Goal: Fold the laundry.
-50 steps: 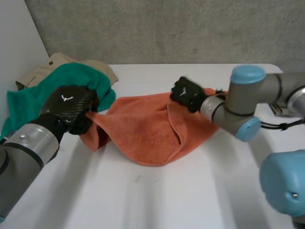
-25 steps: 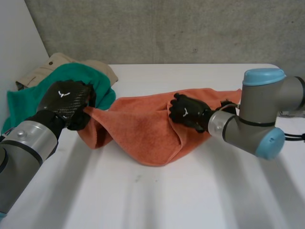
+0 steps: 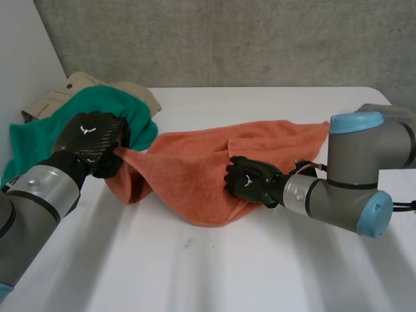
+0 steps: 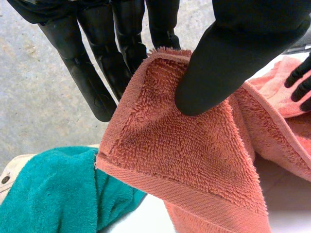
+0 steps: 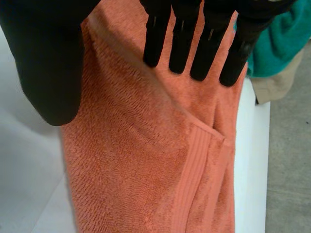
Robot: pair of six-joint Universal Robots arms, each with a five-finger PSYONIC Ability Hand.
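An orange towel (image 3: pixel 188 172) lies crumpled across the middle of the white table (image 3: pixel 214 266). My left hand (image 3: pixel 91 140) holds its left corner raised off the table. In the left wrist view the thumb (image 4: pixel 233 53) pinches that corner of the orange towel (image 4: pixel 194 155) against the fingers (image 4: pixel 97 73). My right hand (image 3: pixel 250 181) rests low over a fold near the towel's front edge. In the right wrist view its fingers (image 5: pixel 182 43) are straight and its thumb (image 5: pixel 48 63) stands apart above the orange towel (image 5: pixel 136 160), holding nothing.
A green towel (image 3: pixel 97 110) is heaped at the table's back left, just behind my left hand, on a beige garment (image 3: pixel 71 88). A grey wall (image 3: pixel 227 39) runs along the table's far edge. Bare table lies in front of the towel.
My right hand has let go at the towel's far edge, moved toward the front edge and opened. The towel's right corner now lies spread out. My left hand keeps its corner.
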